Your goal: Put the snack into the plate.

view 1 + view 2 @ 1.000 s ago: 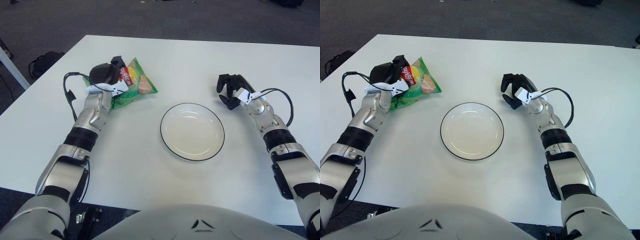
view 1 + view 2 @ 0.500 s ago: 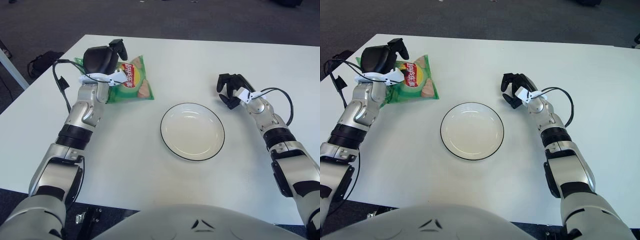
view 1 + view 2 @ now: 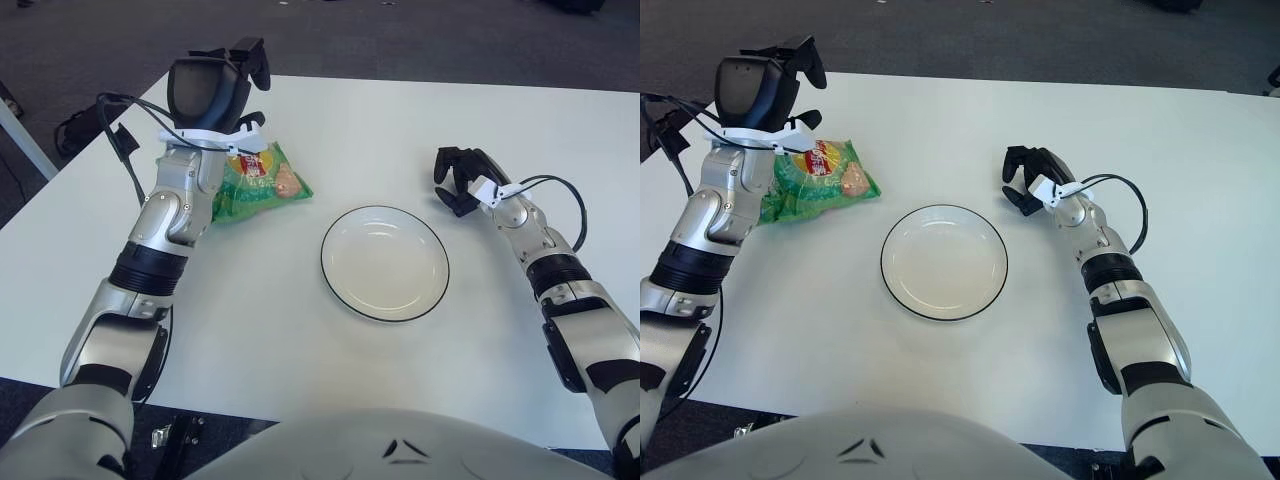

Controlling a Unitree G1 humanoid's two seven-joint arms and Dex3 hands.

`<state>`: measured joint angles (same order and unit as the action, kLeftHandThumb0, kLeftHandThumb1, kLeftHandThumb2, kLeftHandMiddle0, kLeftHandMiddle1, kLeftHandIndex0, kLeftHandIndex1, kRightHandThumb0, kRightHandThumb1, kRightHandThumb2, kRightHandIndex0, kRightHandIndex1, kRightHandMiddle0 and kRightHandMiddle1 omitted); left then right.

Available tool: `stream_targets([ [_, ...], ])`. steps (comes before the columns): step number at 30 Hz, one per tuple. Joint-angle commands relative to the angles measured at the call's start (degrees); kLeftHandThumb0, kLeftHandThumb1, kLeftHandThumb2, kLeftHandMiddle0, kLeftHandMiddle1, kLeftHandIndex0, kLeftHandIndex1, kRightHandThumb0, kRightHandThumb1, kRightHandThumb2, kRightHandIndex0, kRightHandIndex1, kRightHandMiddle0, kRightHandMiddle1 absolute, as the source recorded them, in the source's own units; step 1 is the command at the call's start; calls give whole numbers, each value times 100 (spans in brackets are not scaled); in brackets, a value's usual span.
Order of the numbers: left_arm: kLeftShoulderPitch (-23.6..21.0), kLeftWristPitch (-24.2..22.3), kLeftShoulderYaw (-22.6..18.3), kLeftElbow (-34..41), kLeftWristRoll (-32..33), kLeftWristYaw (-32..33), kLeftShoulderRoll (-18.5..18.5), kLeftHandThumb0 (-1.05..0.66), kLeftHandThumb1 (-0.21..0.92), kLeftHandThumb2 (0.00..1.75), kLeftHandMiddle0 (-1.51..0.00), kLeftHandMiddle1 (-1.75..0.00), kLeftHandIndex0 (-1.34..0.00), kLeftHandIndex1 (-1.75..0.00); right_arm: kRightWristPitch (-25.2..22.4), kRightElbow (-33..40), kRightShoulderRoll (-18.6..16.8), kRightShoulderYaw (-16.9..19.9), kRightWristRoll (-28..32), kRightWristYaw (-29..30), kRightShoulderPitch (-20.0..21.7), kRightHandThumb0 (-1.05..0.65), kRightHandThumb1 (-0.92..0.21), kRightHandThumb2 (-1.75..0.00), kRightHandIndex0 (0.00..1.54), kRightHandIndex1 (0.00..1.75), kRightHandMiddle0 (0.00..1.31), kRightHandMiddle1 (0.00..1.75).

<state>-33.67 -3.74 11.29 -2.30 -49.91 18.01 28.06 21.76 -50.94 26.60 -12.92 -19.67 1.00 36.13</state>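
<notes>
Plate (image 3: 385,263) sits empty, mid-surface (image 3: 300,350). Right hand (image 3: 462,181) just right of plate, fingers curled, holding nothing. Snack bag (image 3: 258,182) left of plate, beyond its near rim. Left hand (image 3: 212,88) above the bag; fingers don't grip it.

colours on the table

the snack (image 3: 258,184) bag is bright green with a red and yellow logo patch and a pale tan picture near one end. the plate (image 3: 385,263) is white with a thin black rim line. the table (image 3: 330,120) is plain white. the left hand (image 3: 212,88) and right hand (image 3: 458,181) are black, on silver-grey arms with black joint bands. the floor (image 3: 90,45) is dark grey.
</notes>
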Motion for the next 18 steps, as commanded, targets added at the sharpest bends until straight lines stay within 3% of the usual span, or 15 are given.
stream_targets([
  [1,-79,155,10,-57,-98,209,-3,0,-8,175,-90,-170,-71,-175,-182,-379,-101,-164,-157,-185,-441,-50,-27,-137,115,175,65,174],
  [7,-101,220,21,78,-179,252,-71,0,-9,175,-91,-167,-71,-175,-123,-435,-120,-135,-104,-233,-429,-50,-29,-135,114,175,64,175],
  [18,11,205,-26,560,-171,-392,39,0,-9,175,-91,-168,-70,-175,-67,-459,-130,-139,-114,-218,-427,-50,-29,-134,115,175,64,175],
])
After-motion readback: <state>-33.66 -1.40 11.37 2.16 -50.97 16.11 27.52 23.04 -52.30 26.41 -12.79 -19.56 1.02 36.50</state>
